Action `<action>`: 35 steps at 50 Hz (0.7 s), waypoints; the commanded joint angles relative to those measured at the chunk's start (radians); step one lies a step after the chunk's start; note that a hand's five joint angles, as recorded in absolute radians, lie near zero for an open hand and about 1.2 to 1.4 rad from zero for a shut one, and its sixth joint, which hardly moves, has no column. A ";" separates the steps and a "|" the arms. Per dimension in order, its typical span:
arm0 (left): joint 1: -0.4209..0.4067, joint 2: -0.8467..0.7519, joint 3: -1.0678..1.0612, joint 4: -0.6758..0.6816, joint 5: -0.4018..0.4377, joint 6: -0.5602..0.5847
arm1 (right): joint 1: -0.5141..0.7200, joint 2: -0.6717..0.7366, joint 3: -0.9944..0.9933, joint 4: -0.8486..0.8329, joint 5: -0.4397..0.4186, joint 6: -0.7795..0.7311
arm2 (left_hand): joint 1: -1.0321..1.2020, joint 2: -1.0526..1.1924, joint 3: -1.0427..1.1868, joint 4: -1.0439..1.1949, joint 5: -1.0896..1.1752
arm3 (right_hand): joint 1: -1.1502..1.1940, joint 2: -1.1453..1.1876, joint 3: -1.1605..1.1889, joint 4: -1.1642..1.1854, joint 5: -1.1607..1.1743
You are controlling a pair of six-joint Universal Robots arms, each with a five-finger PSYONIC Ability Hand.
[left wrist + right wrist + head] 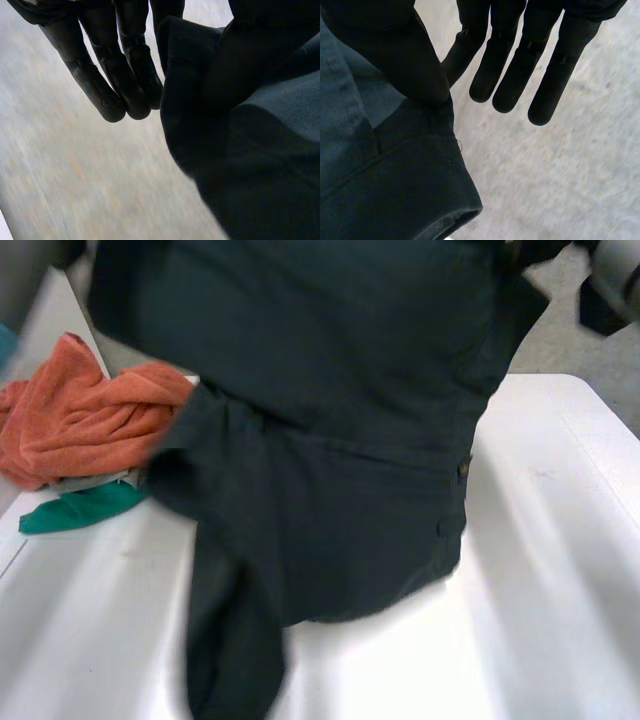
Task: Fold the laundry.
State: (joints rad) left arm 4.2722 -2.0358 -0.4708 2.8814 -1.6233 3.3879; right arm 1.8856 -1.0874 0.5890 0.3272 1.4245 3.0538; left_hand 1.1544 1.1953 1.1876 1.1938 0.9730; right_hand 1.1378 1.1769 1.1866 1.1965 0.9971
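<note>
**Dark shorts in the air over the tabletop, thumb-pinched at both ends**

Head view: shorts hang as a wide sheet over the middle of the white tabletop (560, 590). Their lower edge is down near the surface; can't tell if it touches. One leg (230, 640) dangles toward the near edge. Small button (464, 469) sits on the shorts' right side. Orange towel (70, 420) is bunched at the left edge, with a green cloth (80, 508) just beside it on the near side.

Left wrist view: left hand (125, 75) has its fingers straight and close together. A fold of the shorts sits against them with the thumb over it. Reads as a pinch on the shorts.

Right wrist view: right hand (520, 65) has its fingers straight, spread and clear of the cloth. Its thumb (405, 55) bears on the shorts, with a stitched hem (420, 200) just past the thumb tip.

Handling, my read: woven, soft, limp and light. No stiffness, so it will sag and swing, and the leg will trail. Not fragile, but likely to creep out of a thumb-only pinch. Best holds are the doubled seams (waistband, leg hems), not a single-layer mid-panel.
</note>
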 commanded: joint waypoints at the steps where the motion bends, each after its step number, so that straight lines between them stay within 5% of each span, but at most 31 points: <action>1: 0.034 -0.295 0.069 0.044 0.031 0.017 | 0.064 0.205 0.055 -0.202 0.103 -0.047 | 0.242 0.201 0.209 0.202 0.249 | 0.258 0.219 0.210 0.200 0.225; 6: 0.055 -0.564 0.217 0.102 0.007 0.085 | 0.101 0.388 0.058 -0.504 0.226 -0.162 | 0.242 0.201 0.209 0.202 0.249 | 0.258 0.219 0.210 0.200 0.225; 12: 0.084 -0.724 0.374 0.108 -0.021 0.102 | 0.113 0.512 0.057 -0.821 0.217 -0.225 | 0.234 0.193 0.200 0.194 0.240 | 0.206 0.167 0.157 0.147 0.172; 14: 0.086 -0.733 0.388 0.108 -0.012 0.093 | 0.118 0.538 0.042 -0.852 0.206 -0.240 | -0.163 -0.204 -0.197 -0.203 -0.157 | -0.218 -0.257 -0.267 -0.277 -0.252; 15: 0.084 -0.728 0.386 0.107 0.003 0.081 | 0.124 0.558 0.017 -0.844 0.205 -0.256 | -0.616 -0.657 -0.650 -0.656 -0.609 | -0.810 -0.850 -0.859 -0.869 -0.844; 17: 0.080 -0.715 0.373 0.107 0.016 0.071 | 0.128 0.569 -0.009 -0.815 0.212 -0.271 | -0.980 -1.021 -1.013 -1.019 -0.973 | -0.963 -1.002 -1.012 -1.022 -0.997; 25: 0.070 -0.500 0.163 0.107 0.008 0.073 | 0.118 0.434 -0.028 -0.429 0.258 -0.253 | -0.980 -1.021 -1.013 -1.019 -0.973 | -0.963 -1.002 -1.012 -1.022 -0.997; 35: -0.025 -0.078 -0.451 0.068 0.063 0.129 | 0.109 0.121 0.323 0.111 0.041 -0.277 | -0.980 -1.021 -1.013 -1.019 -0.973 | -0.963 -1.002 -1.012 -1.022 -0.997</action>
State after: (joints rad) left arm 4.3051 -2.3185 -0.6007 2.9678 -1.6014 3.4892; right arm 1.9977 -0.8139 0.6949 0.2127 1.5728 2.7961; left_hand 0.1888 0.2049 0.2096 0.1996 0.0506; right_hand 0.2212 0.2069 0.2078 0.2116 0.0484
